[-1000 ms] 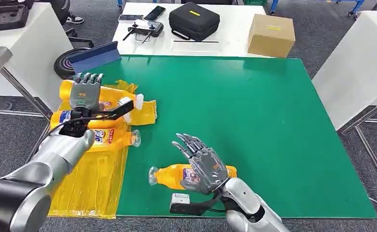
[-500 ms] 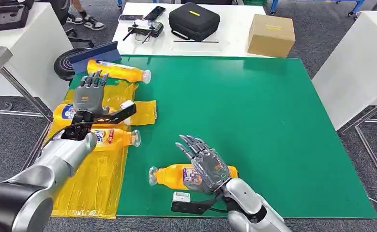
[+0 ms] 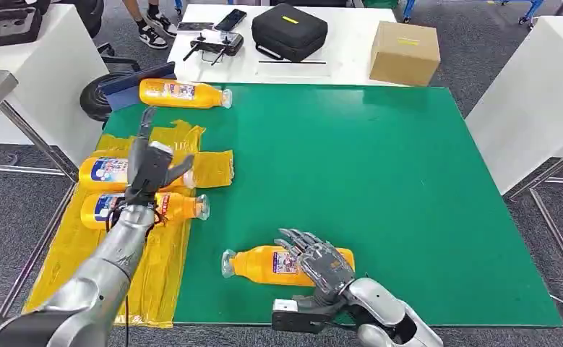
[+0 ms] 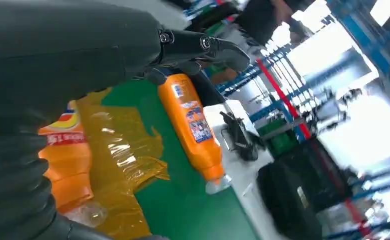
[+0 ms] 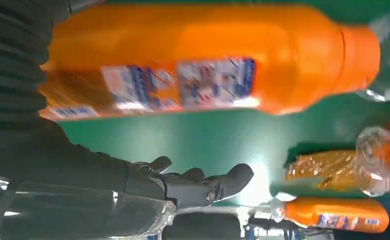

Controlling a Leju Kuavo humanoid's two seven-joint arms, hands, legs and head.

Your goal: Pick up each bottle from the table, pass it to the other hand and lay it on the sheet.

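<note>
Head view: green mat (image 3: 379, 181) is covering the table, smooth and matte. Yellow sheet (image 3: 148, 246), crinkly glossy plastic film, is lying along the left edge. Two orange plastic bottles with clear caps are resting on their sides on the sheet: far one (image 3: 101, 172) and near one (image 3: 181, 207), both partly hidden behind the left arm. A third bottle (image 3: 181, 94) is lying on the mat at the far left corner, off the sheet. A fourth (image 3: 260, 264) is lying near the front edge, cap pointing left.

Labels are showing blue, white and red patches; the writing is too small and blurred to read.

Left hand (image 3: 150, 165) is hovering over the sheet, fingers spread apart, holding nothing. Right hand (image 3: 320, 260) is hovering over the wide end of the fourth bottle, fingers splayed, not gripping it.

Far side table: black zip case (image 3: 290, 30), cardboard box (image 3: 405, 52), controller (image 3: 217, 45).

Right wrist view: fourth bottle (image 5: 208, 60) is looming large, its label smeared by blur.
</note>
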